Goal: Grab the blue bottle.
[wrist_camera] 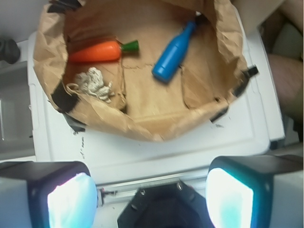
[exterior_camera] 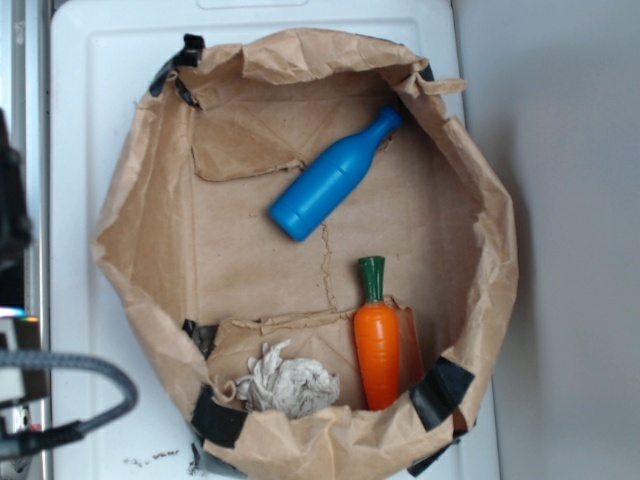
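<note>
Blue bottle lies clear of carrot.

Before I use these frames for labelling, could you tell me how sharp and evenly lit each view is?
Exterior view: soft overall, even light, a pale sheen along the blue bottle, the carrot glossy. Wrist view: blurrier, the fingers out of focus and glaring white-cyan at the bottom edge; the paper bag and white surface are bright but readable.
</note>
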Robot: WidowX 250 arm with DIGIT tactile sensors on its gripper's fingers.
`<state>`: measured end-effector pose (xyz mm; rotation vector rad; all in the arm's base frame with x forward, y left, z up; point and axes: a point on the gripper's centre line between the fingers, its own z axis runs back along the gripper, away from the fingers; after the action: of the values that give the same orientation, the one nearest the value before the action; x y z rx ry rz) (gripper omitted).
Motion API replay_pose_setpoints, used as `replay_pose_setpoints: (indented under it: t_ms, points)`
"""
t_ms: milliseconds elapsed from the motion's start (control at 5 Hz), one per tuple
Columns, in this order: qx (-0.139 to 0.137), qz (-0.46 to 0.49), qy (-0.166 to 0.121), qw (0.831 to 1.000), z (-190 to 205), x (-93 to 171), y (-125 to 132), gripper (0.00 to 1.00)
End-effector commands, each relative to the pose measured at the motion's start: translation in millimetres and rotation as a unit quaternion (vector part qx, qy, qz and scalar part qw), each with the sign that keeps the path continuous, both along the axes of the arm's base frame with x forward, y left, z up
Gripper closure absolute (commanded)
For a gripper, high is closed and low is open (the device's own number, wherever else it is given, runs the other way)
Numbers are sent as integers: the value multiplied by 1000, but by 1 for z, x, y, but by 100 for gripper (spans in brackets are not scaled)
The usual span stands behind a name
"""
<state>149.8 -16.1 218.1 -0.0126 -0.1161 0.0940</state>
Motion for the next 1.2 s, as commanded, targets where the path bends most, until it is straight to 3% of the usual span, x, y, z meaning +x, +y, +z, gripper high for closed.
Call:
replay_pose_setpoints:
  t_ms: [0, 600, 800, 1000]
  points:
    - [5, -13, -28, 1000, -12, 35, -4, 0]
    - [25, 5, -12, 1000, -65, 84, 3, 0]
    - [46, 7, -1, 999, -91, 113, 10, 0]
    - [48, 11, 3, 999, -95, 122, 23, 0]
